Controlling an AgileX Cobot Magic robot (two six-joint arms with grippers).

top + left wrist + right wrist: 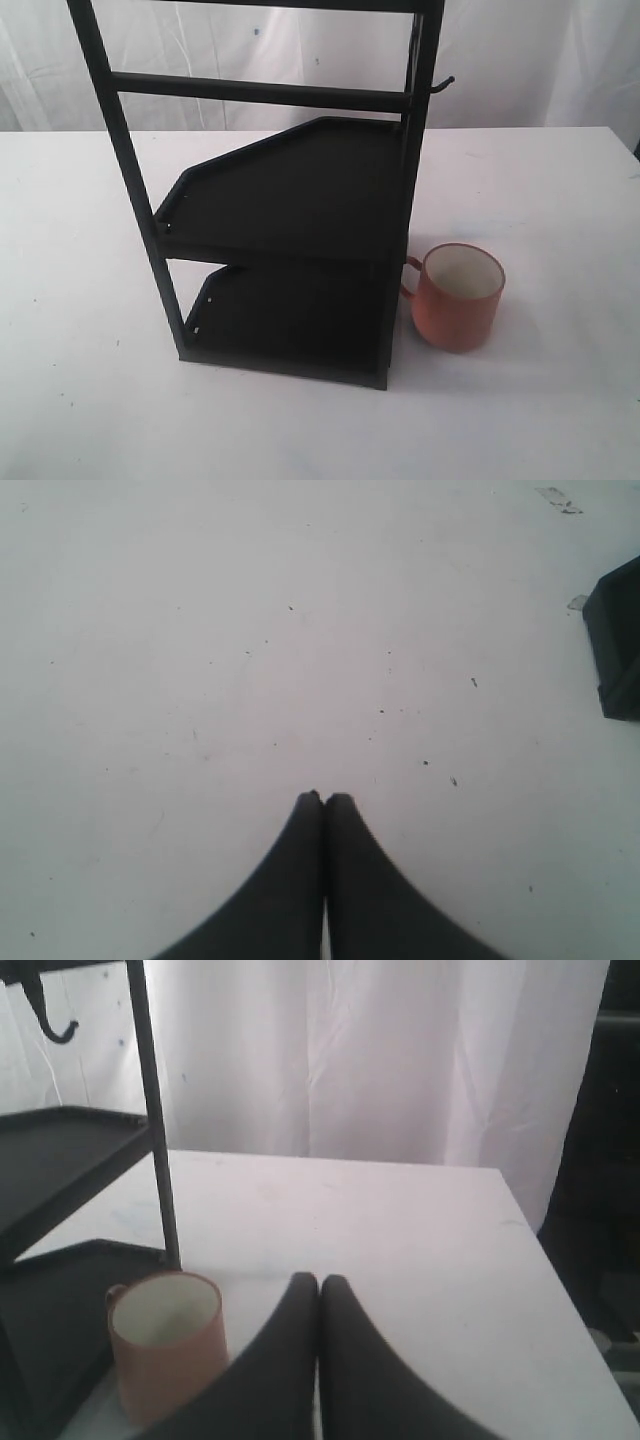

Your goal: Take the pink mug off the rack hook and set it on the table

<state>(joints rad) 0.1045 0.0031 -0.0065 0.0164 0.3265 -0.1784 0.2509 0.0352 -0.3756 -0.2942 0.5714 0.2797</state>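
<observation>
Two empty grippers: the left gripper [323, 798] and the right gripper [318, 1280] are each fully closed. The pink mug [458, 297] stands upright on the table [560, 200], between the rack [300, 190] and the right edge, handle toward the rack. It is probably light, rigid, slick and chippable; pinch its rim wall.

- Matte black left gripper [323, 797]: two smooth fingers, broad at the base, curving to narrow rounded tips.
- Matte black right gripper [319, 1279]: same smooth tapering pair.
</observation>
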